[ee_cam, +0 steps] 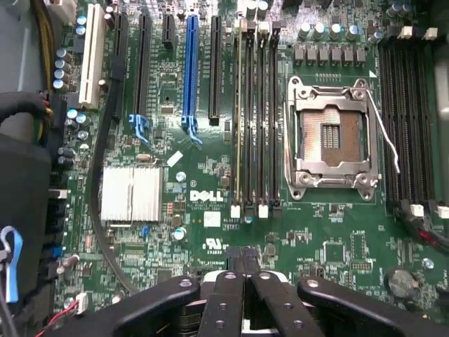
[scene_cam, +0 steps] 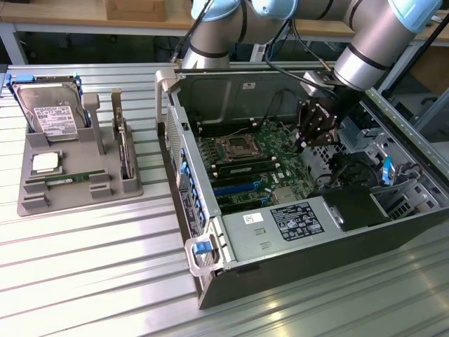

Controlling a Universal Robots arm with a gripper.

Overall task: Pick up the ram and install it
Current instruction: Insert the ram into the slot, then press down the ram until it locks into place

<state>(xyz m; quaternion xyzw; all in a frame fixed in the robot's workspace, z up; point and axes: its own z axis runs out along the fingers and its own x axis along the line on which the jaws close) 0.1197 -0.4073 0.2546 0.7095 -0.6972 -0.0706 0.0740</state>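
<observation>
Pincer closed & empty above the mobo; ram not picked up yet.

Ram (scene_cam: 68, 179) lies flat in grey holder tray (scene_cam: 42, 203) near tabletop's (scene_cam: 105, 267) exterior-view-left edge, ready for grabbing; farther off, pincer (scene_cam: 303, 145) hangs inside open PC case (scene_cam: 295, 263), fingers together, over motherboard (ee_cam: 210, 232) w/ DIMM slots (ee_cam: 256, 116).

I see a workshop: a ribbed aluminium tabletop (scene_cam: 84, 267), an opened computer case (scene_cam: 295, 232), wooden workbenches (scene_cam: 63, 14) along the top edge.

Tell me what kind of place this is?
Likely a robotics lab bench for PC assembly: an open computer case on a slatted metal table, a grey parts fixture holding a hard drive and ram, and wooden workbenches behind.
</observation>
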